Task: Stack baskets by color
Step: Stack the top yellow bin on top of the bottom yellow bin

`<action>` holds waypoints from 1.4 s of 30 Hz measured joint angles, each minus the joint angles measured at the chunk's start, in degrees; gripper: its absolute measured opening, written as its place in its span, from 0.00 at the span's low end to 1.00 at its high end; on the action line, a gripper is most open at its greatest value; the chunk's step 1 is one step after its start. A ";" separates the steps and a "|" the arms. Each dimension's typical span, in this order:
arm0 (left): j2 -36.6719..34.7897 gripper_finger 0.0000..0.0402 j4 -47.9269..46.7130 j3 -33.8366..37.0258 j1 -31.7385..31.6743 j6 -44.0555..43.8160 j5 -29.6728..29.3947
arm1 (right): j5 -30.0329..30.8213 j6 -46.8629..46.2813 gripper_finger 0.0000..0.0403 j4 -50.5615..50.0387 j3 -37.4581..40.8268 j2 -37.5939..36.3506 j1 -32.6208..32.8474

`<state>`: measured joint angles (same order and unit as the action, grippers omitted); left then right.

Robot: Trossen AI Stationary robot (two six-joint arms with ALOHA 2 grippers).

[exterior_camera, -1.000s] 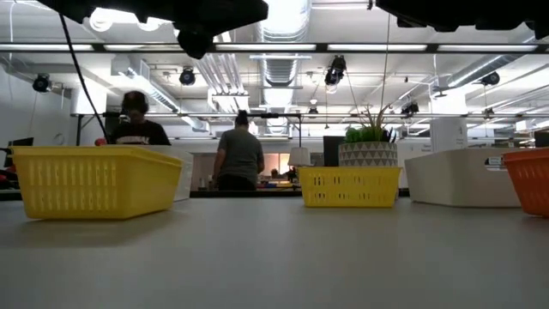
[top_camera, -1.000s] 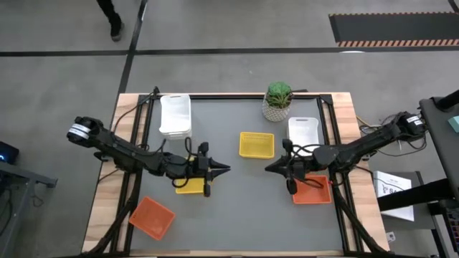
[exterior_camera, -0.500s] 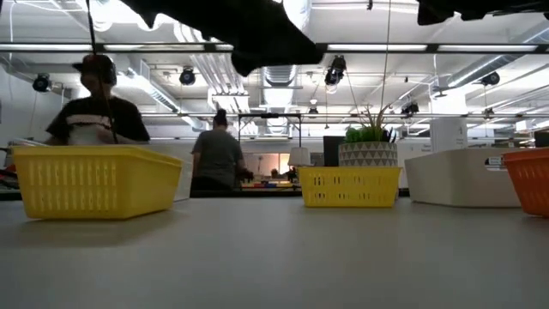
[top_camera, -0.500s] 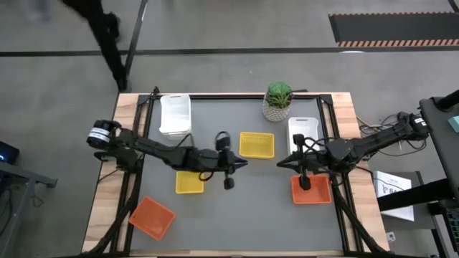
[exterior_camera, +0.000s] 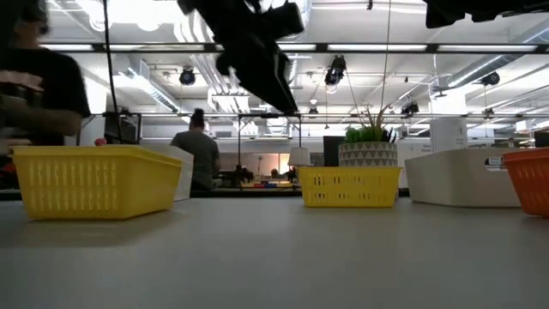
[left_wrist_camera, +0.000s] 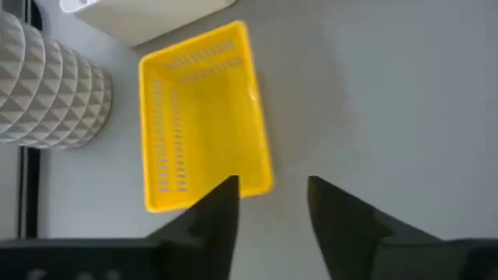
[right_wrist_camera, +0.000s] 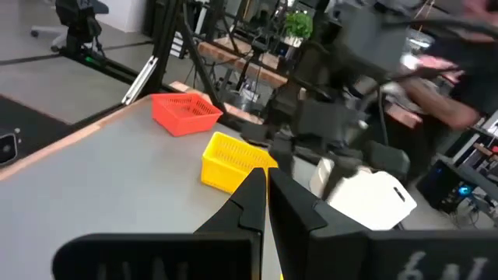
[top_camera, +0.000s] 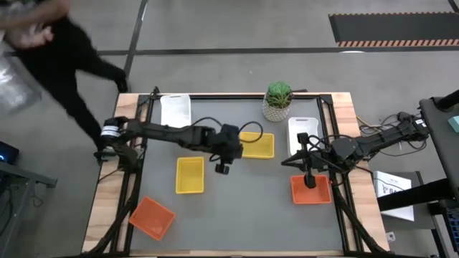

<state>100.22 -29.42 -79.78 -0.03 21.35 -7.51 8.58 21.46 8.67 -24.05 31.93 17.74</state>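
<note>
The left gripper [left_wrist_camera: 272,204] hangs over the middle of the table with its fingers apart and nothing between them, pointed at the near end of a yellow basket [top_camera: 257,145] that sits just in front of the potted plant [top_camera: 277,99]. A second yellow basket [top_camera: 189,175] lies apart on the mat, nearer the left arm's side.

The danger looks like this: come down a touch off and a finger lands on the rim instead of straddling the wall, and a light plastic basket would likely skate toward the plant or tip.

The right gripper [right_wrist_camera: 262,194] waits with fingers pressed together, empty, above an orange basket [top_camera: 311,190], with a white basket [top_camera: 302,129] beyond it.

Another white basket [top_camera: 175,112] sits at the far left corner, another orange basket [top_camera: 151,216] at the near left edge.

A label shows on the side of a white basket.
</note>
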 joint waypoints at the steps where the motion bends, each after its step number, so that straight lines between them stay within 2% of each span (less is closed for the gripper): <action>1: 0.93 0.39 0.77 -0.25 -0.52 1.35 0.02 | 0.00 -0.07 0.02 -0.32 0.01 -0.01 0.00; 6: 5.27 0.50 0.87 -0.45 -1.70 16.76 -0.97 | 0.00 -0.59 0.02 -2.11 0.01 -0.18 0.00; 12: 9.89 0.51 2.77 -0.44 -1.93 34.70 -13.99 | 0.00 -0.56 0.02 -2.49 0.00 -0.47 0.00; 17: 12.01 0.51 3.73 -0.44 -2.12 43.26 -14.52 | 0.02 -0.49 0.02 -2.57 0.00 -0.45 0.00; 22: 13.82 0.48 5.62 -0.44 -2.31 45.30 -14.43 | 0.02 -0.47 0.02 -2.71 0.00 -0.45 0.00; 26: 14.00 0.42 6.96 -0.41 -2.12 45.20 -13.90 | 0.02 -0.47 0.02 -2.73 0.00 -0.45 0.00; 30: 13.83 0.30 6.77 -0.42 -1.77 43.99 -13.86 | 0.02 -0.45 0.02 -2.73 0.00 -0.45 0.00; 37: 13.51 0.05 6.62 -0.42 -0.08 40.51 -13.80 | 0.02 -0.27 0.02 -2.69 0.00 -0.43 0.00; 42: 13.49 0.02 6.50 -0.42 1.61 39.91 -13.75 | 0.02 -0.27 0.02 -2.69 0.00 -0.43 0.00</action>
<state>113.71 -22.92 -80.20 1.58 61.26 -21.26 8.60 21.19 5.98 -24.05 31.51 17.74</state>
